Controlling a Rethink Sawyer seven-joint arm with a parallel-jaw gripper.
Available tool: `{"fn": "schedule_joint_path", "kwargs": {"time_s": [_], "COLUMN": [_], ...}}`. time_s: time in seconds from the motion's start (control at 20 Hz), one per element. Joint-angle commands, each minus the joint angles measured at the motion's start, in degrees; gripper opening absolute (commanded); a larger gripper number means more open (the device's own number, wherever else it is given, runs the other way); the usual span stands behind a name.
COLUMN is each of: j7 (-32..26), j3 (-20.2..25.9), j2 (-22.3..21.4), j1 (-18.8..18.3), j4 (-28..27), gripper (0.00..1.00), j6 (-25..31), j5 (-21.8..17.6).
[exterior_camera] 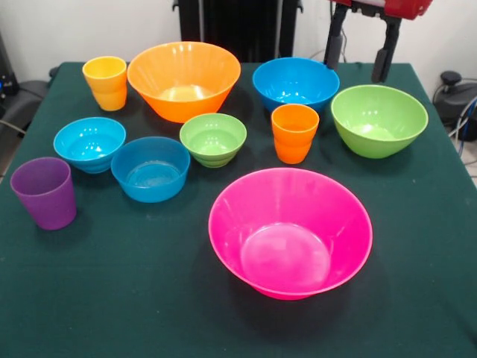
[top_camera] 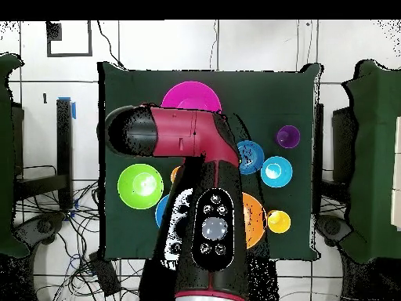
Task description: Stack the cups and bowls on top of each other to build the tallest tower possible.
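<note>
All cups and bowls stand apart on the green table, nothing stacked. The large pink bowl (exterior_camera: 289, 231) (top_camera: 191, 97) is nearest the front camera. Behind it stand the orange cup (exterior_camera: 294, 132), small green bowl (exterior_camera: 213, 139), small blue bowl (exterior_camera: 150, 168), cyan bowl (exterior_camera: 89, 143) and purple cup (exterior_camera: 45, 192). At the back are the yellow cup (exterior_camera: 106, 82), large orange bowl (exterior_camera: 184, 78), medium blue bowl (exterior_camera: 295, 82) and medium green bowl (exterior_camera: 378, 119). My gripper (exterior_camera: 361, 54) hangs open and empty, high above the table just in front of the medium green bowl.
In the overhead view my arm (top_camera: 196, 188) covers the table's middle and hides the gripper. The green tablecloth (exterior_camera: 134, 298) has bare room in front of the pink bowl. Cables and equipment lie off the table's sides.
</note>
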Motion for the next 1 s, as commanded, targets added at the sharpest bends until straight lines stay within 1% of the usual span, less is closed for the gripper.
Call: {"fn": "schedule_joint_path", "kwargs": {"time_s": [0.05, 0.2, 0.45, 0.65, 0.8, 1.0], "j7": [-7.19, -6.26, -4.69, -3.99, -3.56, -3.49], "j3": [7.33, 7.75, 9.0, 9.6, 10.3, 11.62], "j2": [3.75, 3.4, 1.72, 0.78, 0.55, 0.6], "j1": [-1.91, -2.15, -3.17, -3.61, -4.13, -5.4], "j4": [6.81, 8.37, 13.39, 15.96, 17.83, 20.27], "gripper": [1.0, 1.0, 1.0, 1.0, 1.0, 1.0], "j6": [-3.68, -4.82, -7.23, -8.41, -9.61, -12.57], "j5": [-4.36, -4.34, -3.3, -2.98, -2.59, -2.87]}}
